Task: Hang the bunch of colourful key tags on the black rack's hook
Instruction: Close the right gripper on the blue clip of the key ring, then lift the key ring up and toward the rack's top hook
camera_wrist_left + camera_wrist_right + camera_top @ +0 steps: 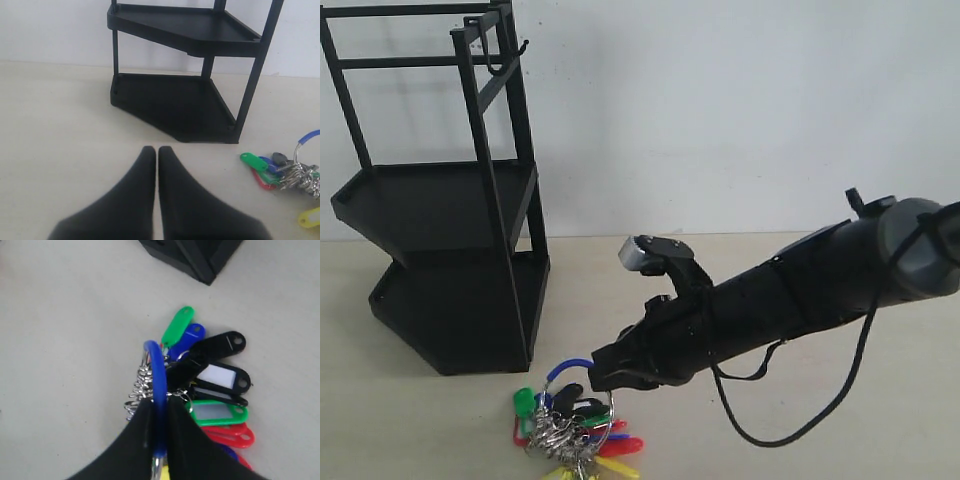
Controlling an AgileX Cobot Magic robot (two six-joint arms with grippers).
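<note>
The colourful key tag bunch (575, 425) lies on the table in front of the black rack (445, 260), its tags fanned out in green, blue, black, red and yellow. My right gripper (160, 402) is shut on the blue-sleeved part of the big ring (158, 375); in the exterior view the right gripper (605, 372) sits just above the bunch. The hook (510, 58) sticks out from the rack's top frame, high above the bunch. My left gripper (157, 150) is shut on nothing, hovering over bare table, with the rack (175, 100) ahead and the bunch (285, 172) off to one side.
A white wall stands behind the table. The right arm (790, 290) stretches across from the right with a loose black cable (800, 425) hanging below it. The rack's two trays hold nothing.
</note>
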